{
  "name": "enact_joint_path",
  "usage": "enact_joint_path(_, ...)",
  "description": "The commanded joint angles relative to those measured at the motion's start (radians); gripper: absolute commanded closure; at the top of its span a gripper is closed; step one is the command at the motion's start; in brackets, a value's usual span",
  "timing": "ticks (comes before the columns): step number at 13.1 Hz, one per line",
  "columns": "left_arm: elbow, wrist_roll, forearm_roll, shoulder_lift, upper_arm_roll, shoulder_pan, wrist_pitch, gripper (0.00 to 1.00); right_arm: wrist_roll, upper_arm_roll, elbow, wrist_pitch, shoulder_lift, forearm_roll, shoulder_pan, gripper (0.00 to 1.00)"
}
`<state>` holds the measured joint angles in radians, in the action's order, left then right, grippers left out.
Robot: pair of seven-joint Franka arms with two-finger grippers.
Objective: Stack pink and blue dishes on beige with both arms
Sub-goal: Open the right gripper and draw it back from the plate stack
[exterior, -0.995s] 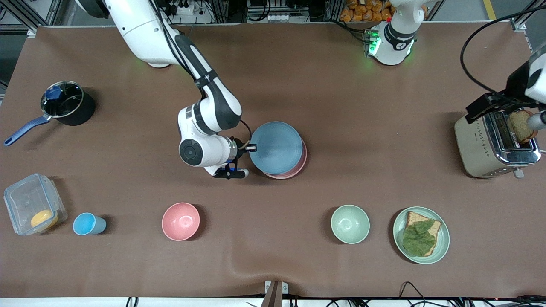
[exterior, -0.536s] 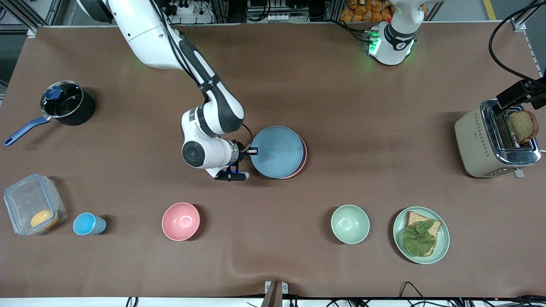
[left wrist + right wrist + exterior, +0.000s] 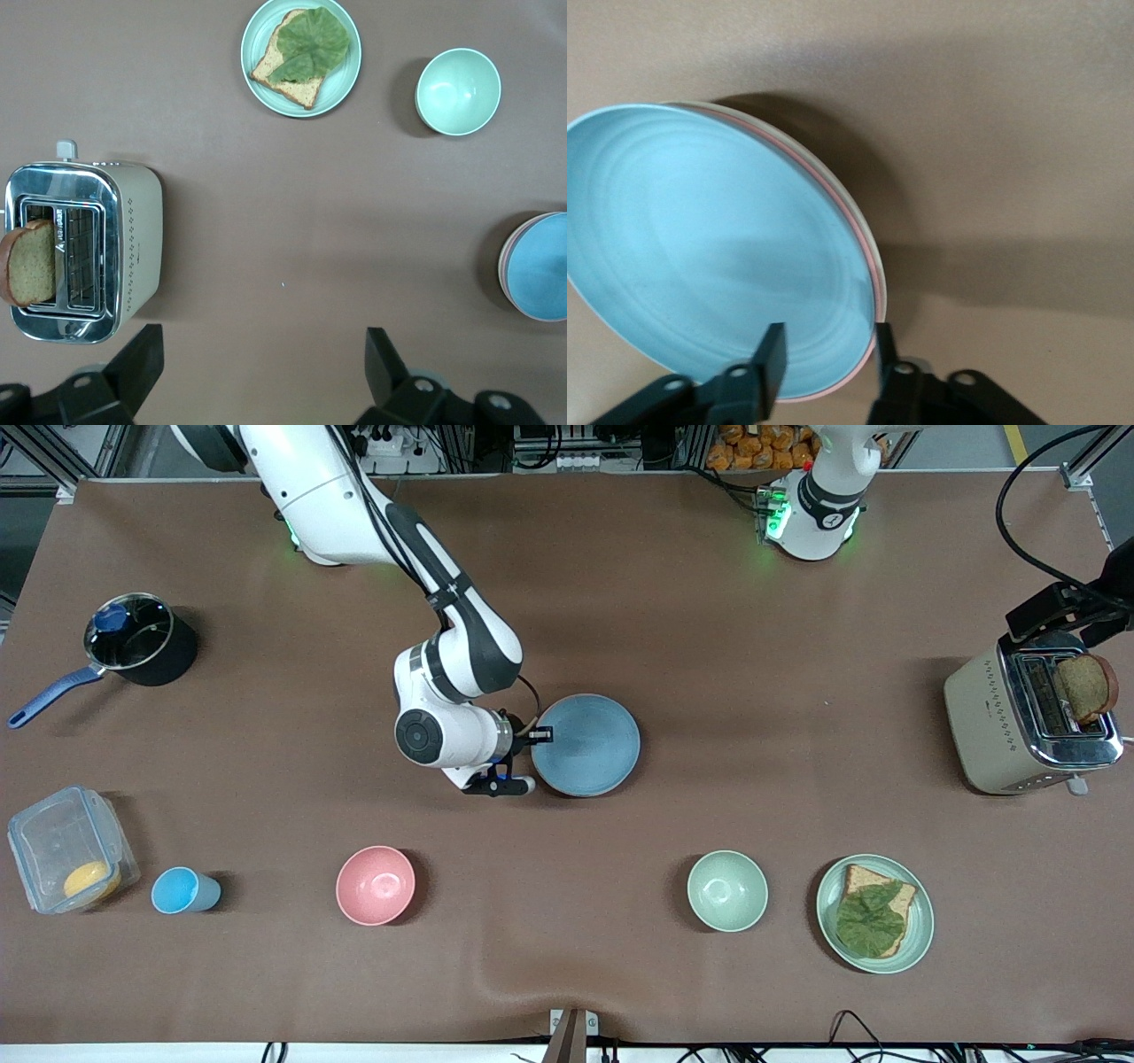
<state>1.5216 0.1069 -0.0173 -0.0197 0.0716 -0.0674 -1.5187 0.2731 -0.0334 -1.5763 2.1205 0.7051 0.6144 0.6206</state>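
Right gripper (image 3: pixel 826 359) has its jaws parted loosely around the rim of the blue plate (image 3: pixel 586 744), which lies on the pink plate (image 3: pixel 859 226) mid-frame in the front view. It should open fully and withdraw level, without nudging the rim. Left gripper (image 3: pixel 261 354) waits wide open above the toaster (image 3: pixel 1019 726)

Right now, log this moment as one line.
stack: blue plate on pink and beige | right gripper: open at blue plate's rim | left gripper: open, over table near toaster, waiting
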Motion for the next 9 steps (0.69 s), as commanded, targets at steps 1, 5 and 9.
enact_joint_path(1,0.017,-0.021,-0.013,-0.026,-0.013,0.006,0.014,0.0,0.011,-0.022,0.036,-0.014,0.002,0.022,-0.002,0.0)
enact_joint_path(5,0.014,-0.022,-0.016,-0.026,-0.01,-0.003,0.014,0.0,0.006,-0.04,0.041,-0.112,-0.042,0.005,-0.116,0.0)
enact_joint_path(9,0.014,-0.021,-0.016,-0.026,-0.009,-0.003,0.014,0.0,-0.006,-0.222,0.041,-0.307,-0.119,-0.094,-0.139,0.0)
